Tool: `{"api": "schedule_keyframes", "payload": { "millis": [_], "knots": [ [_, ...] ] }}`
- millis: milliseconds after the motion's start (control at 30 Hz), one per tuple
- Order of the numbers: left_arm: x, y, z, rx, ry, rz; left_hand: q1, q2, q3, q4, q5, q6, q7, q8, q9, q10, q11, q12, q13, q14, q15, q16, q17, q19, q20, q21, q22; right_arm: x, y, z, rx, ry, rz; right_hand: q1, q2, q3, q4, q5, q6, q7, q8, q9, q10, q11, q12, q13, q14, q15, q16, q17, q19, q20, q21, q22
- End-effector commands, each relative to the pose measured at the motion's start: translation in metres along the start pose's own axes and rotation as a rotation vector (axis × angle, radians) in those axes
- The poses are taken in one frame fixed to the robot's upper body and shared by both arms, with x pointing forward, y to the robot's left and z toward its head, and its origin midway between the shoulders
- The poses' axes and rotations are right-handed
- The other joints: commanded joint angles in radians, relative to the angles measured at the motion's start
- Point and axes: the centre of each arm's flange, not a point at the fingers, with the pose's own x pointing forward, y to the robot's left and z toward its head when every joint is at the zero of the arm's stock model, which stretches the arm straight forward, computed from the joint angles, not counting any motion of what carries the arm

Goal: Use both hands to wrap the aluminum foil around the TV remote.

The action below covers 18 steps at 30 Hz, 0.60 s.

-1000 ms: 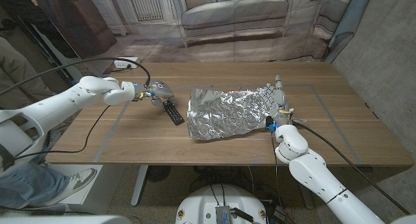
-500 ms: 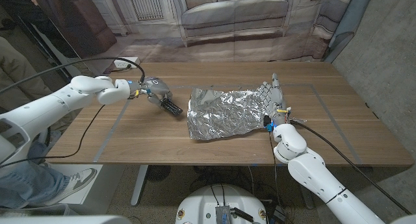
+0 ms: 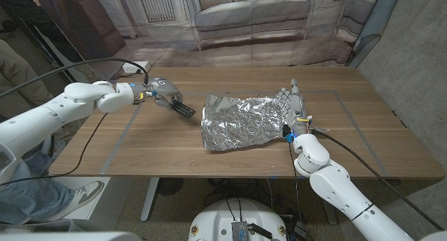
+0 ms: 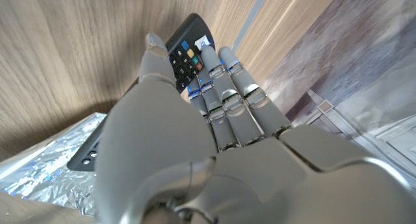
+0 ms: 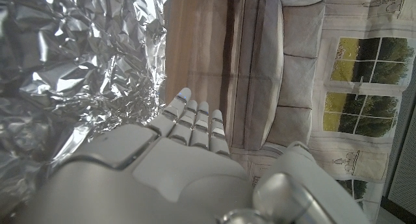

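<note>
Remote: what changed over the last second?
The left hand holds the remote and has lifted it off the table, drawing it slightly back from the foil. The foil lies as before, crumpled and spread. The right hand stays at the foil's right edge.

Foil sheet [image 3: 243, 122] lies mid-worktop [image 3: 160, 154], spread crumpled. At its right edge sits the right hand [image 3: 293, 105], fingers pointing toward the far side. Left of the foil, just beside its corner, the left hand [image 3: 159, 93] holds the remote [image 3: 182, 109], which angles toward the foil. Behind the worktop, a sofa backdrop [image 3: 251, 14].
</note>
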Motion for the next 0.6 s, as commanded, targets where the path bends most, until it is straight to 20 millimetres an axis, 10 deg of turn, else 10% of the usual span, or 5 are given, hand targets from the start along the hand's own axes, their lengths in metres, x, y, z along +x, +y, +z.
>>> {"api": "schedule_keyframes", "payload": {
  "millis": [33, 600],
  "knots": [
    [-0.021, 0.023, 0.005, -0.146, 0.056, 0.086, 0.099, 0.094, 0.089, 0.079, -0.002, 0.166, -0.027, 0.012, 0.011, 0.121, -0.122, 0.006, 0.079, 0.003, -0.044, -0.002, 0.004, -0.004, -0.013, -0.005, 0.002, -0.004, -0.002, 0.008, -0.021, -0.028, 0.030, -0.006, 0.003, 0.002, -0.002, -0.006, -0.003, 0.000, -0.001, 0.002, 0.009, 0.005, -0.002, 0.003, 0.008, 0.005, -0.002, 0.003, 0.010, -0.004, -0.003, 0.003],
    [-0.044, 0.041, 0.045, -0.397, 0.198, 0.149, 0.098, 0.093, 0.095, 0.083, -0.006, 0.160, -0.031, 0.018, 0.017, 0.125, -0.125, 0.006, 0.096, 0.007, -0.043, -0.003, 0.007, 0.001, -0.003, -0.005, 0.003, -0.022, -0.016, 0.046, -0.197, -0.159, 0.085, 0.001, 0.009, 0.005, -0.007, -0.005, 0.009, -0.002, 0.004, 0.002, 0.028, -0.015, 0.004, 0.003, 0.017, 0.005, 0.000, 0.002, 0.022, -0.005, -0.006, 0.003]
  ]
}}
